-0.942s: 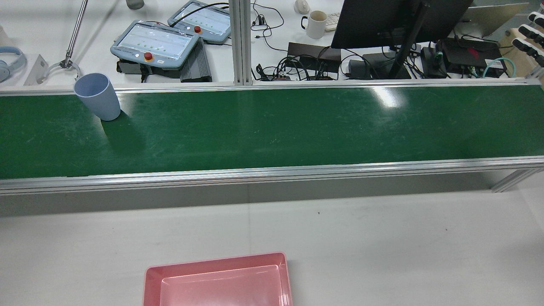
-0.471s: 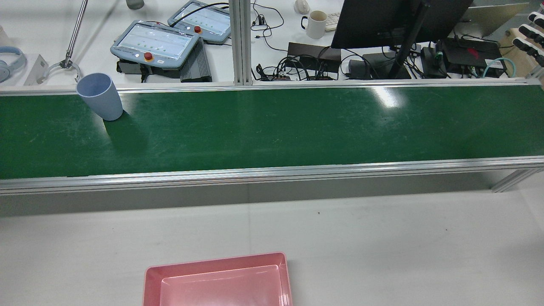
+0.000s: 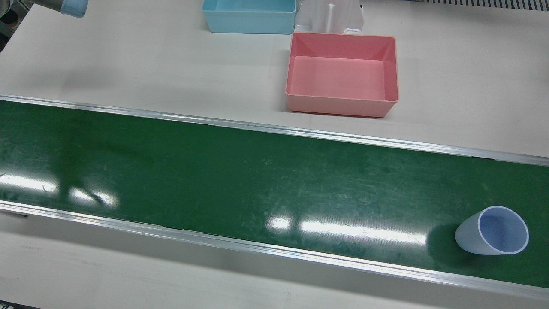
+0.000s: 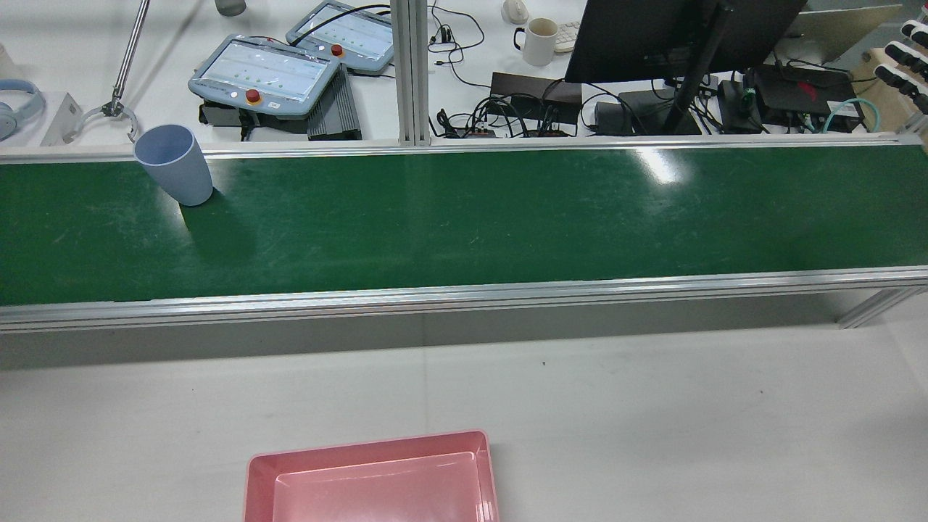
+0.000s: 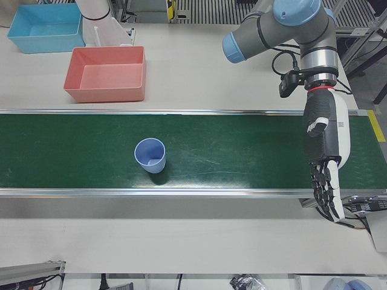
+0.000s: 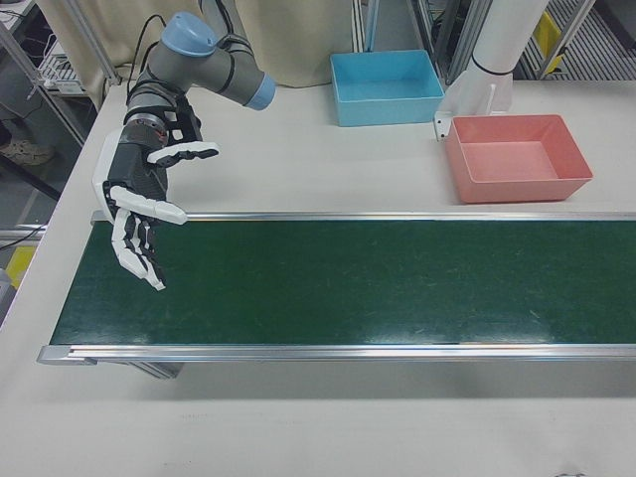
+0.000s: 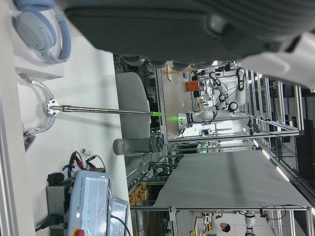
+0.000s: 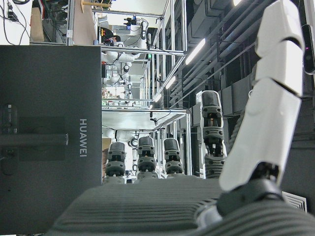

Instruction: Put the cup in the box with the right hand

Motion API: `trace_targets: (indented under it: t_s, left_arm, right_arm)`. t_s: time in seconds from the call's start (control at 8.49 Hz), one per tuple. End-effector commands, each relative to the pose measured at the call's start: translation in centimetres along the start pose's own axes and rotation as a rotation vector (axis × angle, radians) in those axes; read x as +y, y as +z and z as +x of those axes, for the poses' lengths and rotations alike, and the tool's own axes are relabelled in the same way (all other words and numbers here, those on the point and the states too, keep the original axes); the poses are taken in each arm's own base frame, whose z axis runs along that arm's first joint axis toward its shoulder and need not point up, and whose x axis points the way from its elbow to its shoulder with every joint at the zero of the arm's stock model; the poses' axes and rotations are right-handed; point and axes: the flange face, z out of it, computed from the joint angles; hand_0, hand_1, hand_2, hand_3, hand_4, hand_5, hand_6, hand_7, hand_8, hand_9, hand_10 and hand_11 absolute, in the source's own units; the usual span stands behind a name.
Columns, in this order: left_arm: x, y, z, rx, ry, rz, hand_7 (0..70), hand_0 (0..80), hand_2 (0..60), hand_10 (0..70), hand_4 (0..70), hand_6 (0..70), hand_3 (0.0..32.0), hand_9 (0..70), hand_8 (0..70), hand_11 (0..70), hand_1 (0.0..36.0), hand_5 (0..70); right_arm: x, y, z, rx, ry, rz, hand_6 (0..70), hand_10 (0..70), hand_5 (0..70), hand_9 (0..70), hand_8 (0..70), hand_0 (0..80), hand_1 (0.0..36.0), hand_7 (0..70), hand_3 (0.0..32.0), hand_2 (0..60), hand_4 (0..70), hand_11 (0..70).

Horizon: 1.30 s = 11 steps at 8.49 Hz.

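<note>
A pale blue cup [image 5: 150,156] stands upright on the green belt [image 3: 214,171], open end up, toward the operators' edge; it also shows as the cup [image 3: 493,236] and the cup [image 4: 174,165]. The pink box [image 5: 103,93] sits empty on the white table across the belt, also seen as the box [image 3: 339,106] and the box [image 6: 522,189]. My right hand [image 6: 139,214] hangs open over the belt's far end on my right, well away from the cup. My left hand [image 5: 325,154] hangs open, fingers nearly level, over the belt to the side of the cup.
A light blue box [image 6: 388,111] stands behind the pink one, beside a white pedestal [image 6: 492,70]. Aluminium rails edge the belt on both sides. Beyond the belt, a desk holds teach pendants [image 4: 264,72], cables and a monitor [image 4: 652,36].
The cup has drifted a little along the belt, toward the right in the rear view. Nothing else has moved.
</note>
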Motion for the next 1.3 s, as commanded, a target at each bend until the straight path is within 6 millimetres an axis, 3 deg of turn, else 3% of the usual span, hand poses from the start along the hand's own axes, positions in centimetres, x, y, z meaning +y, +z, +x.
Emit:
trace_targets:
  t_s: [0.0,1.18]
  left_arm:
    - [0.00,0.00,0.03,0.001,0.000,-0.001,0.0,0.0,0.0,0.0,0.0,0.0,0.0,0.0,0.0,0.0,0.0,0.0]
    - [0.00,0.00,0.03,0.001,0.000,-0.001,0.0,0.0,0.0,0.0,0.0,0.0,0.0,0.0,0.0,0.0,0.0,0.0]
  right_arm:
    - [0.00,0.00,0.00,0.000,0.002,0.000,4.9,9.7,6.2,15.5,12.0,51.5,17.6,23.0,8.0,11.3,26.7,15.0]
    - [0.00,0.00,0.00,0.000,0.000,0.000,4.9,9.7,6.2,15.5,12.1,51.6,17.8,23.0,7.4,11.4,27.1,15.0]
